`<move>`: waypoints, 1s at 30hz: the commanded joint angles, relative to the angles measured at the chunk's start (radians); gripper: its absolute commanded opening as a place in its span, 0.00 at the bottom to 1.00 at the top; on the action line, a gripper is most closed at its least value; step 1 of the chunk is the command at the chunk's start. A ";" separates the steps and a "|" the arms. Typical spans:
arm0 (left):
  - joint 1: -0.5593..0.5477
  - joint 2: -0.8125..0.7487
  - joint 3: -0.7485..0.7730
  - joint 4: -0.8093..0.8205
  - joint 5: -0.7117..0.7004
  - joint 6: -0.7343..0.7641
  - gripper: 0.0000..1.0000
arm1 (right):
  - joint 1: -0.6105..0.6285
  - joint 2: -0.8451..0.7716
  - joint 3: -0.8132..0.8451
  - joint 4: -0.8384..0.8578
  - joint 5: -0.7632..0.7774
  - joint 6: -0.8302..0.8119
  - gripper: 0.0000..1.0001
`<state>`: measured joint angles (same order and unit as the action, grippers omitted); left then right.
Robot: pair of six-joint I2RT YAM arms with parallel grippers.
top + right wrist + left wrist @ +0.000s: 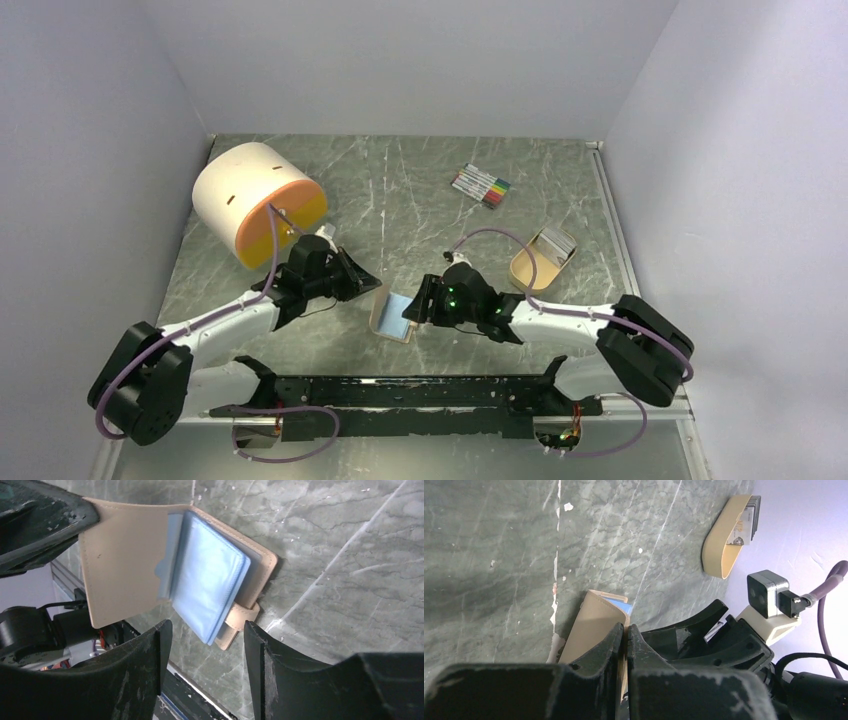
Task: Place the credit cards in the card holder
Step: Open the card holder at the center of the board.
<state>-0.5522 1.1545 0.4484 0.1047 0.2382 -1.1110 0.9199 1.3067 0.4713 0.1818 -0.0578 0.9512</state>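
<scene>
Card holder (393, 315) lies open near middle of near edge, blue sleeves up, tan cover lifted on left side. Left gripper (375, 284) pinches that cover, fingers (616, 645) squeezed tight on thin tan flap. Right gripper (207, 626) sits just right of holder, fingers wide apart, holding nothing, tips close to blue sleeves. Credit cards (556, 241) stand stacked in tan tray (523, 273) toward right edge. Marker pens (481, 186) near far edge. Big white-and-orange tub (250, 195) by far left corner.
</scene>
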 commanded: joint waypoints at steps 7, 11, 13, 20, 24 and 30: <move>0.009 -0.041 -0.030 -0.055 -0.052 0.023 0.24 | -0.006 0.090 0.053 0.095 -0.039 0.069 0.58; 0.009 -0.048 0.025 -0.195 -0.103 0.113 0.37 | -0.002 0.122 0.071 0.114 -0.052 0.091 0.57; 0.009 -0.062 0.027 -0.211 -0.110 0.130 0.40 | 0.000 0.147 0.082 0.121 -0.057 0.094 0.57; 0.009 -0.060 0.025 -0.222 -0.099 0.156 0.39 | 0.014 0.191 0.118 0.055 -0.014 0.099 0.56; 0.009 -0.029 0.023 -0.212 -0.075 0.162 0.32 | 0.016 0.185 0.125 0.004 0.034 0.113 0.56; 0.010 -0.026 0.010 -0.216 -0.075 0.165 0.28 | 0.020 0.201 0.146 -0.054 0.071 0.119 0.56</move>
<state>-0.5503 1.1297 0.4469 -0.1040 0.1539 -0.9646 0.9329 1.4952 0.5858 0.1898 -0.0402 1.0580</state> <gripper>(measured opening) 0.287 0.560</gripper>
